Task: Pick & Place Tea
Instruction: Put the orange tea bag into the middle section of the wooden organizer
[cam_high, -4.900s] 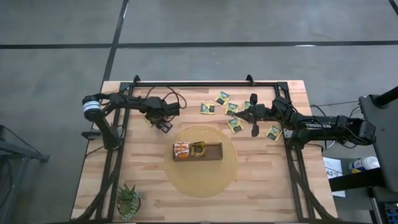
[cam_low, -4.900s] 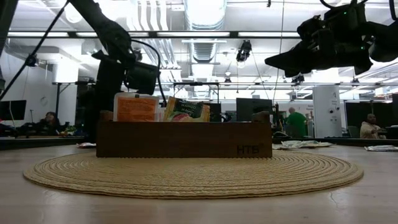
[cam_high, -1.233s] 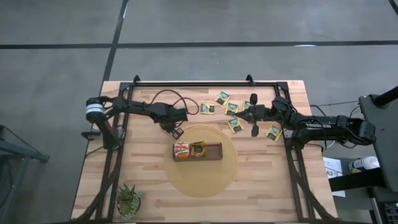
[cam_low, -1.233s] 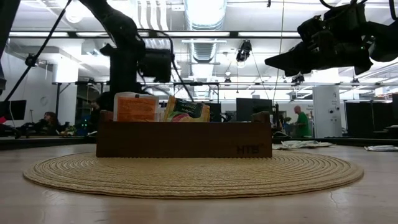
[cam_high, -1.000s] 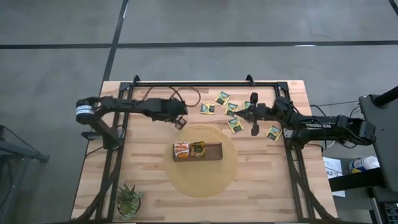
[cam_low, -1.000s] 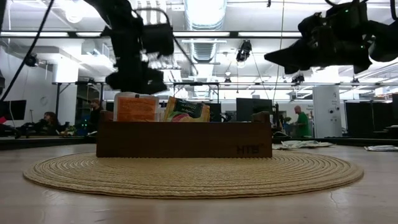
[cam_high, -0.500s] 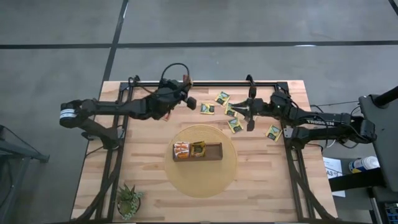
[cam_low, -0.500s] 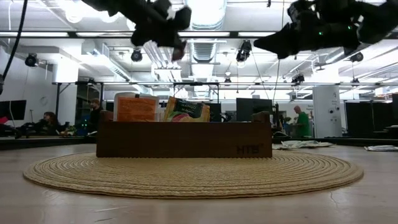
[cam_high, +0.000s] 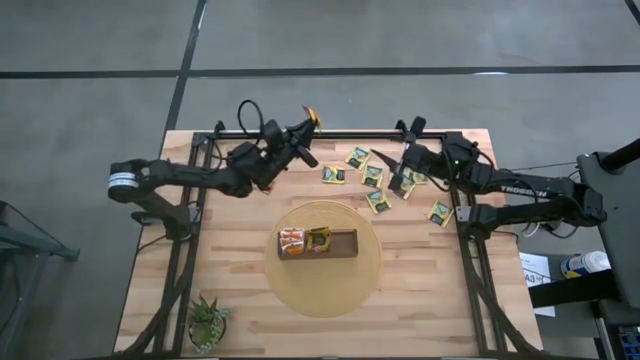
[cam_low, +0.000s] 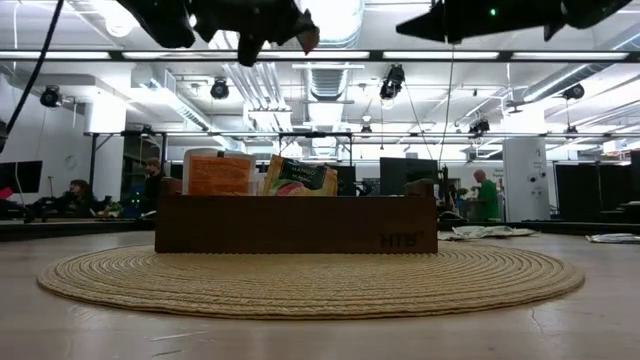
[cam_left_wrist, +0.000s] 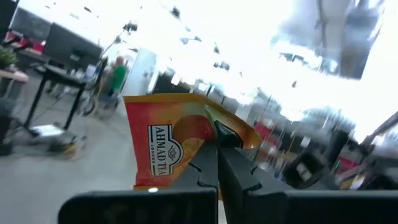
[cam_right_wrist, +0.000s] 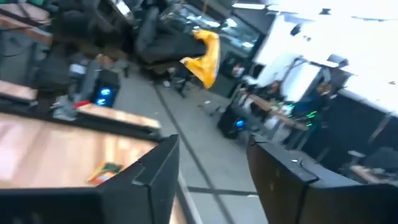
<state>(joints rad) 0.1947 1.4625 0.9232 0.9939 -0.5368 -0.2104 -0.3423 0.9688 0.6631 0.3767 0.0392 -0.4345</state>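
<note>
High view: our left gripper (cam_high: 306, 124) has swung up to the table's far edge with an orange tea sachet (cam_high: 311, 117) clamped in its closed fingers.

A second ago it was low beside the round woven mat (cam_high: 322, 290); now it is raised and pointing away from the wooden box (cam_high: 318, 243), which we judge leaves the carry to the box undone. The left wrist view shows the Ahmad Tea sachet (cam_left_wrist: 180, 140) pinched tight between the fingers. Our right gripper (cam_high: 385, 160) has also lifted and turned over the loose green-and-yellow sachets (cam_high: 376, 188) at the far right, fingers parted and empty in the right wrist view. The box already holds an orange sachet (cam_low: 217, 173) and a green one (cam_low: 300, 177).
</note>
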